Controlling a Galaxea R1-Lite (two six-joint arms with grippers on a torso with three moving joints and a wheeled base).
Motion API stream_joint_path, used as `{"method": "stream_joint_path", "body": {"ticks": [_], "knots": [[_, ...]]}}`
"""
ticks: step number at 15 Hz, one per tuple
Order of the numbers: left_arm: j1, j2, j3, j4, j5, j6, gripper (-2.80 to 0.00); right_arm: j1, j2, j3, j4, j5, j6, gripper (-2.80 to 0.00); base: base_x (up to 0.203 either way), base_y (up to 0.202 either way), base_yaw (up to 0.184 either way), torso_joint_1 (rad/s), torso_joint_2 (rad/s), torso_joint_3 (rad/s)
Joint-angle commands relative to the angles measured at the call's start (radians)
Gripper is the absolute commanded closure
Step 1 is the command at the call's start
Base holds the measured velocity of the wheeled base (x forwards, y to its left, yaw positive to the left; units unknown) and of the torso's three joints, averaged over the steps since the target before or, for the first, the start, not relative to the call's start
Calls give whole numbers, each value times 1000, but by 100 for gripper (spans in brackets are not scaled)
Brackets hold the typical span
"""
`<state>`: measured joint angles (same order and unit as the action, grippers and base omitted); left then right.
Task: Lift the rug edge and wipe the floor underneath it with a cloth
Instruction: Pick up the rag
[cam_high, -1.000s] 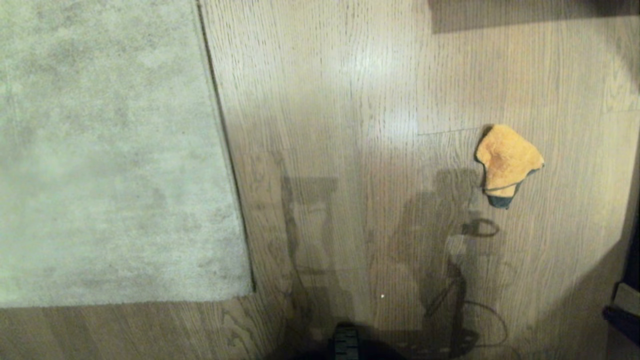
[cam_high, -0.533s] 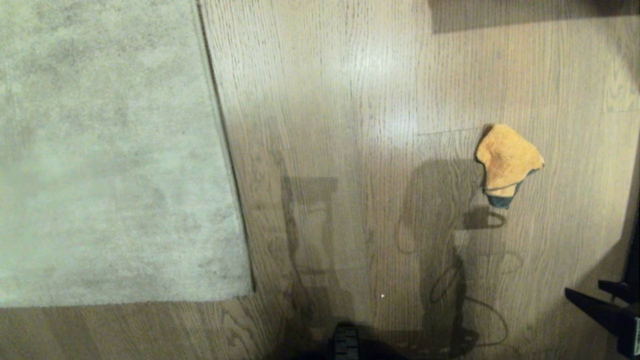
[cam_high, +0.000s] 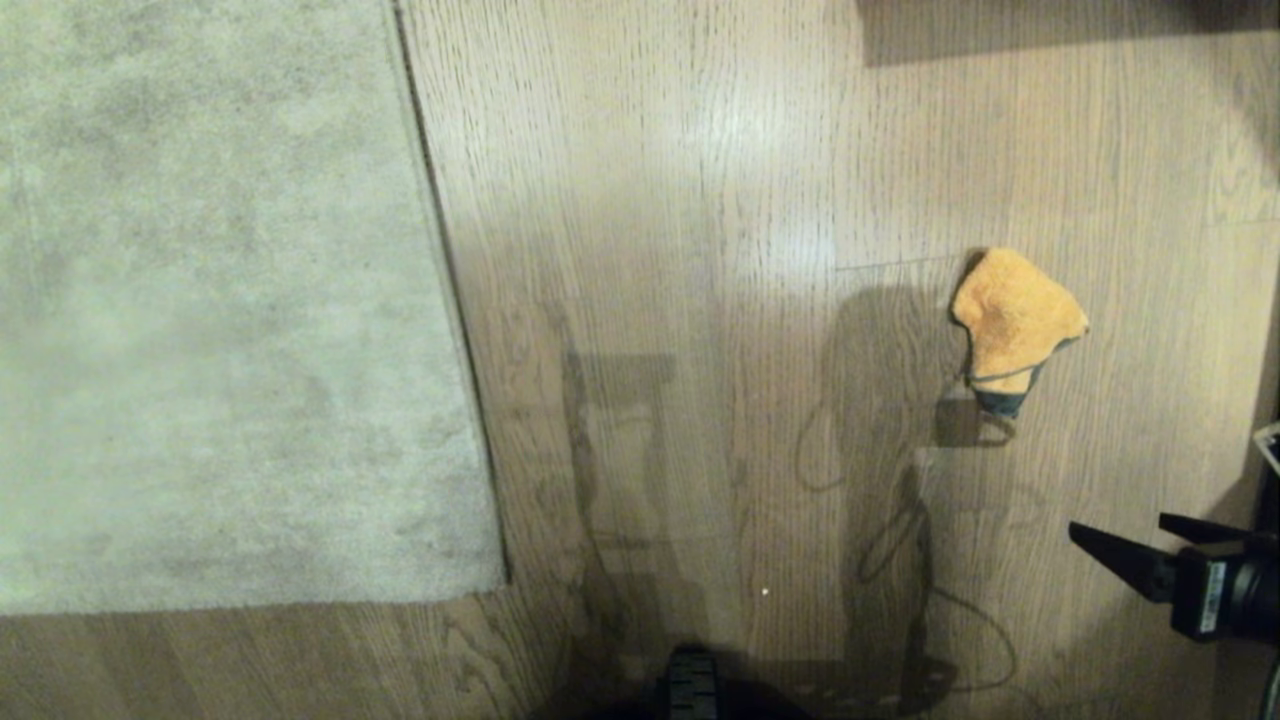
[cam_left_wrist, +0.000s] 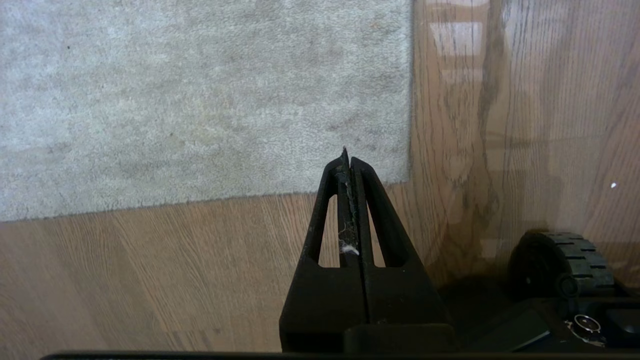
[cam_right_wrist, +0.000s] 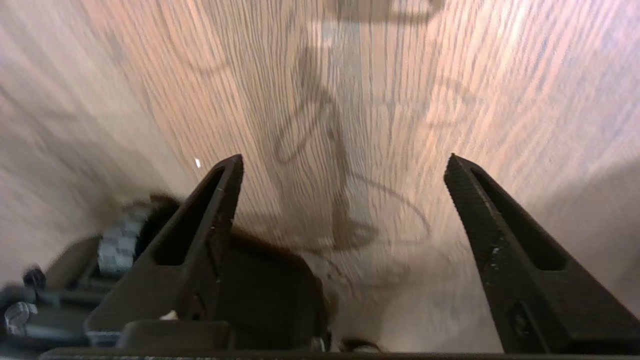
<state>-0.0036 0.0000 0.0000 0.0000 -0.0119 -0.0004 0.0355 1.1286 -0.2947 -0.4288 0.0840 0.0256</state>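
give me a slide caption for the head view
Right end effector open near the orange cloth; rug edge flat.

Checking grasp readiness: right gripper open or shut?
Open. The right gripper shows its two fingers spread wide with bare floor between them and nothing held; in the head view it sits at the right edge.

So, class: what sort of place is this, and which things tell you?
Probably a room in a home: wood-grain plank floor, a pale short-pile rug laid on it, and a small orange cloth lying loose on the boards.
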Motion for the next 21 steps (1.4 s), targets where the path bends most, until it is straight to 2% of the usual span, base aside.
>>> {"method": "stream_joint_path", "body": {"ticks": [1, 3, 12, 16, 21], "knots": [[1, 0, 0, 0, 0, 0, 0, 3, 71, 0, -65, 2, 14, -280, 0, 0, 0, 0, 0, 0], [-1, 0, 0, 0, 0, -1, 0, 3, 98, 0, -121, 0, 52, -280, 0, 0, 0, 0, 0, 0], [-1, 0, 0, 0, 0, 0, 0, 0, 212, -7, -326, -4, 129, -280, 0, 0, 0, 0, 0, 0], [0, 0, 0, 0, 0, -1, 0, 0, 242, -64, -338, -5, 170, -280, 0, 0, 0, 0, 0, 0], [0, 0, 0, 0, 0, 0, 0, 0, 299, -80, -338, -6, 174, -280, 0, 0, 0, 0, 0, 0]]}}
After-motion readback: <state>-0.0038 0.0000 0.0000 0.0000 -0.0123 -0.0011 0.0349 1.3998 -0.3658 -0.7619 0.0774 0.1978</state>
